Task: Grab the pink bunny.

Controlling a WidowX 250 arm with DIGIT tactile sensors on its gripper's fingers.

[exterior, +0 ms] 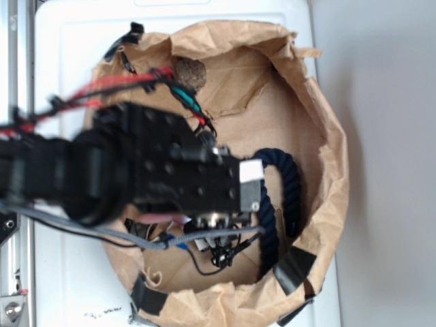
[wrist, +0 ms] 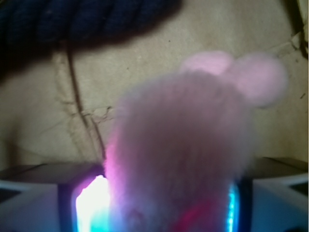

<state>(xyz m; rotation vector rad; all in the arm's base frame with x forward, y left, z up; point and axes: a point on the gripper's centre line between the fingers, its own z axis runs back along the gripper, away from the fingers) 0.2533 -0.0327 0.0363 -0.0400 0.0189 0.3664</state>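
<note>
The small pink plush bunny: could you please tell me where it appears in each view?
Exterior: only a pink sliver of the small pink plush bunny peeks out under the black arm, left of centre.
Wrist: it fills the centre and bottom, between the gripper fingers.
Shared landmark: the dark navy rope, top left in the wrist view.

The arm [exterior: 122, 167] extends from the frame's left toward centre; gripper [wrist: 169, 203] fingers [wrist: 275, 193] clamp the pink bunny [wrist: 183, 145].

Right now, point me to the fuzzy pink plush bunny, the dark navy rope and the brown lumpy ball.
fuzzy pink plush bunny [wrist: 181, 150]: wrist view, middle of its body between the fingers.
dark navy rope [exterior: 289, 180]: exterior view, right side of its curve.
brown lumpy ball [exterior: 191, 73]: exterior view, its centre.
</note>
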